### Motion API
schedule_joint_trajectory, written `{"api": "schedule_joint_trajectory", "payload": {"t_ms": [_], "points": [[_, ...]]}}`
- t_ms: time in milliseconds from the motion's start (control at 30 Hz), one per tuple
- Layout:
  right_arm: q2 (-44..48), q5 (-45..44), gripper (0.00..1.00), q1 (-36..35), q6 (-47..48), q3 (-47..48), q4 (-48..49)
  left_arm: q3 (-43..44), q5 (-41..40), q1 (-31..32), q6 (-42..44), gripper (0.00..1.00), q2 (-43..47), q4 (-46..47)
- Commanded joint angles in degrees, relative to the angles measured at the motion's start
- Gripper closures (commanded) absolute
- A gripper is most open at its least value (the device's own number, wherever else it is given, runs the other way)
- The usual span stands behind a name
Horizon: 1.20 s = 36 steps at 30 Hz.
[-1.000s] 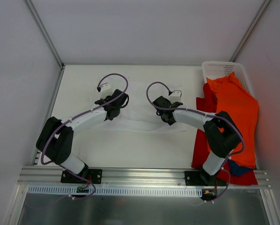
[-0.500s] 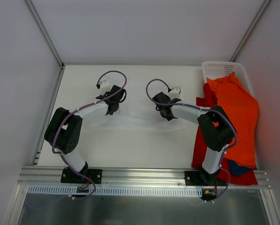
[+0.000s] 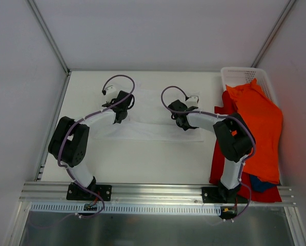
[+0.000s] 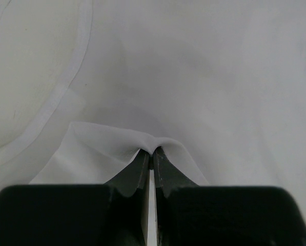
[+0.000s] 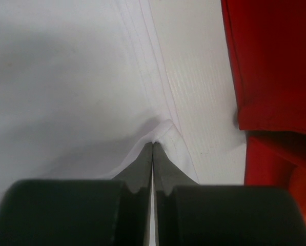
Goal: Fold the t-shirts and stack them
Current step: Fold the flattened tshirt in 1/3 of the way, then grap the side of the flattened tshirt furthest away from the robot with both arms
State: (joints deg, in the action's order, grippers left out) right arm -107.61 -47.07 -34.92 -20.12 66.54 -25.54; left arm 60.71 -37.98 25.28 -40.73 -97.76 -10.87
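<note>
The white t-shirt (image 3: pixel 150 120) lies spread on the table's middle, hard to tell from the white surface. My left gripper (image 3: pixel 119 113) is shut on a fold of its left part; the pinched cloth shows in the left wrist view (image 4: pixel 151 148). My right gripper (image 3: pixel 182 121) is shut on a fold near its right hem, seen in the right wrist view (image 5: pixel 154 140). The orange t-shirt (image 3: pixel 258 123) lies on the red t-shirt (image 3: pixel 220 154) at the right; the red one also shows in the right wrist view (image 5: pixel 276 61).
A white mesh basket (image 3: pixel 242 77) stands at the back right, partly under the orange shirt. A dark blue cloth (image 3: pixel 259 183) pokes out at the front right. Enclosure walls stand on the left, right and back.
Both grippers have moved a little toward the back of the table with the white shirt's pinched folds.
</note>
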Motion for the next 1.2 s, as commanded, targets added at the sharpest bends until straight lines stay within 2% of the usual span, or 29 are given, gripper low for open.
{"api": "schedule_joint_trajectory", "payload": {"t_ms": [0,200,233,267,300,333,367,400,433,467,500,733,867,1000,1133,1167], "points": [[-0.84,-1.01,1.0,0.81,0.08,2.54,-0.12,1.61,-1.31,-1.37,0.92,1.0,-1.03,1.38],[-2.42,-1.01,1.0,1.52,-0.01,3.51,0.05,2.57,-1.05,-2.25,1.0,1.0,-3.05,1.65],[-2.51,-0.92,1.0,1.69,-0.09,3.59,0.05,2.66,-1.13,-2.34,0.92,0.97,-3.32,1.65],[-2.6,-1.01,1.0,1.69,-0.27,3.59,0.05,2.75,-0.96,-2.43,1.0,0.91,-3.49,1.56],[-2.78,-0.92,0.97,1.78,-0.36,3.77,-0.12,2.84,-0.7,-2.69,1.09,0.68,-3.76,1.73],[-2.69,-0.92,0.88,1.87,-0.53,3.68,-0.04,3.01,-0.52,-2.78,1.27,0.5,-4.02,1.73],[-2.78,-0.92,0.74,1.96,-0.62,3.77,-0.12,3.1,-0.61,-2.86,1.27,0.32,-4.2,1.82],[-2.69,-0.83,0.39,1.96,-0.88,3.6,-0.12,3.01,-0.78,-2.87,1.62,0.08,-4.28,2.0],[-2.34,-1.09,0.2,1.96,-1.15,3.51,-0.12,3.1,-1.22,-2.95,1.62,0.02,-4.2,2.0],[-2.16,-1.7,0.08,1.96,-1.59,3.33,-0.39,3.01,-2.27,-2.87,1.79,0.01,-4.11,2.08],[-1.81,-2.06,0.01,1.96,-2.37,3.33,-1.08,3.01,-2.89,-2.95,2.4,0.01,-3.85,2.08],[3.63,-7.24,0.01,1.52,-5.1,3.68,-6.97,5.82,-5.88,-3.04,5.92,0.01,-1.21,2.7],[11.26,-10.84,0.0,0.82,-5.54,3.24,-10.75,9.24,-5.79,-3.13,9.26,0.01,2.39,2.61],[18.9,-13.05,0.01,-0.67,-5.9,3.15,-16.28,14.86,-4.75,-3.74,16.27,0.01,4.59,2.61],[26.74,-8.84,0.01,-0.85,-1.77,1.93,-16.82,19.35,7.8,-9.18,18.85,0.01,3.1,3.84],[28.41,-6.48,0.01,-0.86,-0.72,1.23,-16.82,20.84,15.31,-10.76,18.67,0.01,2.14,3.84]]}}
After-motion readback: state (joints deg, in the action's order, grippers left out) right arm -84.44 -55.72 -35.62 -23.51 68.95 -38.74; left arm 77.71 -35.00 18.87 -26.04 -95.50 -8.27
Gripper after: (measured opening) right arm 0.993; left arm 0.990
